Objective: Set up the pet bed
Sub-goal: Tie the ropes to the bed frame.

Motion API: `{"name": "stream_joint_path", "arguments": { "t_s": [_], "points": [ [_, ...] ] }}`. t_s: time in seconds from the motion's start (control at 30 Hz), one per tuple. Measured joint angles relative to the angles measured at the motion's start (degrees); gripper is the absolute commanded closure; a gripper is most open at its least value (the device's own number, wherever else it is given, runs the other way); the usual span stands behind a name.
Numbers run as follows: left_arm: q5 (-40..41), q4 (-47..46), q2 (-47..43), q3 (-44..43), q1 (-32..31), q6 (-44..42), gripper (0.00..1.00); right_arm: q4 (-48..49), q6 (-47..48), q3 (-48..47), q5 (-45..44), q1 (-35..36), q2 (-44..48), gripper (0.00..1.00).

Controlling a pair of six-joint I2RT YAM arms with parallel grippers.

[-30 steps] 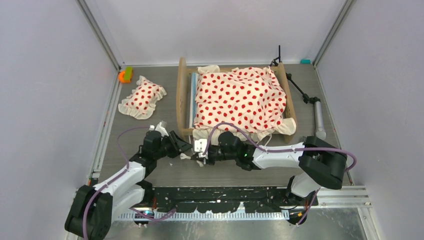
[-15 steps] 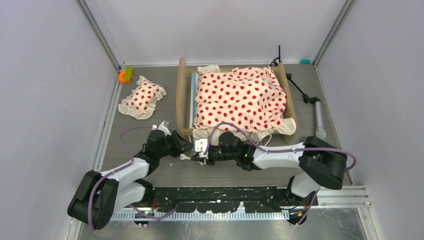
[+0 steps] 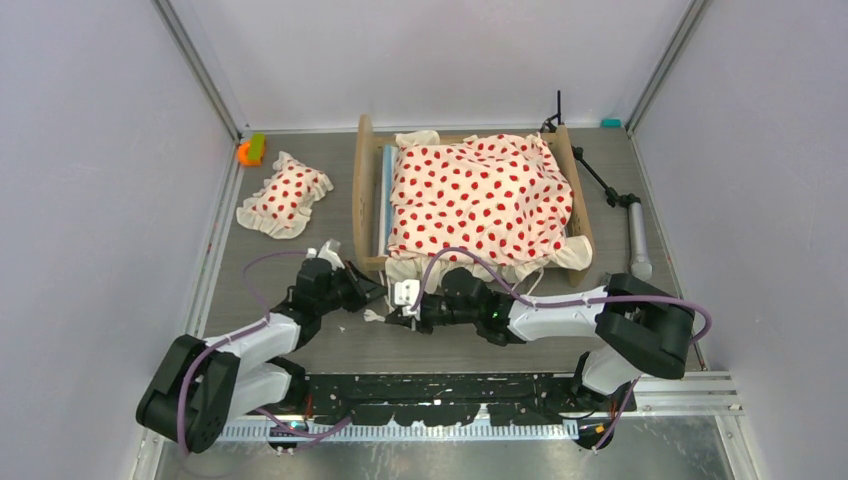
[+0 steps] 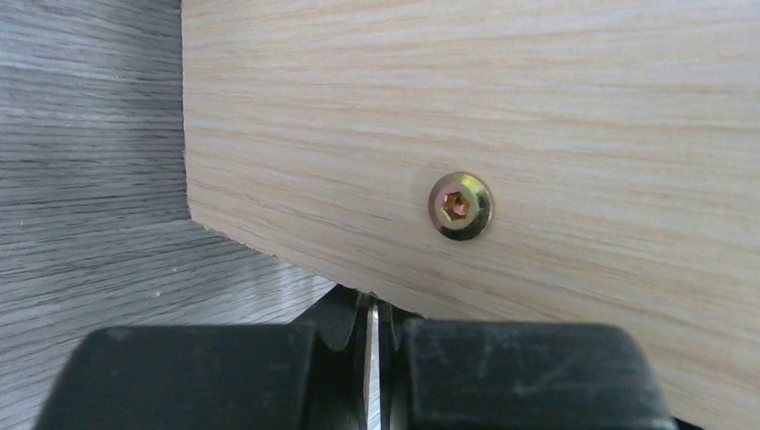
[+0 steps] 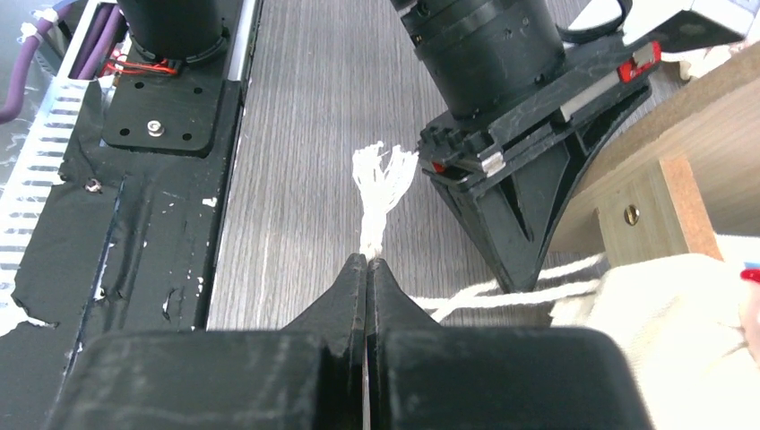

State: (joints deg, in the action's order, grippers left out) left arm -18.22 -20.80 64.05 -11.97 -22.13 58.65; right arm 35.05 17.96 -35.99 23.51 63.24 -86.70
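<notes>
The pet bed (image 3: pixel 366 190) stands at the back centre, a light-wood frame with a striped mattress edge (image 3: pixel 384 195) under the cream red-dotted bedding (image 3: pixel 480 195). Its board (image 4: pixel 538 107) with a brass screw (image 4: pixel 460 205) fills the left wrist view. My left gripper (image 3: pixel 372 293) (image 4: pixel 372 305) is shut at the bed's near left corner. A thin pale strip shows between its jaws. In the right wrist view its tips (image 5: pixel 517 278) meet the white cords (image 5: pixel 466 303) that run from the bedding. My right gripper (image 3: pixel 400 312) (image 5: pixel 367 262) is shut on a frayed white cord (image 5: pixel 381 179).
A matching polka-dot pillow (image 3: pixel 285 195) lies on the floor left of the bed. An orange and green object (image 3: pixel 250 150) sits in the back left corner. A black tripod stand (image 3: pixel 610 195) lies right of the bed. Walls close in both sides.
My left gripper has shut and has edged up toward the bed's corner. The right gripper has stayed shut on its cord, almost in place.
</notes>
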Motion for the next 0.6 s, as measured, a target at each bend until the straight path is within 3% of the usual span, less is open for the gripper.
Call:
{"name": "stream_joint_path", "arguments": {
  "t_s": [0.6],
  "points": [
    [2.47, 8.22, -14.38, -0.26, 0.0, -1.97, 1.0, 3.87, -14.16, 1.6, -15.96, 0.02, 0.0, 1.0]
  ]
}}
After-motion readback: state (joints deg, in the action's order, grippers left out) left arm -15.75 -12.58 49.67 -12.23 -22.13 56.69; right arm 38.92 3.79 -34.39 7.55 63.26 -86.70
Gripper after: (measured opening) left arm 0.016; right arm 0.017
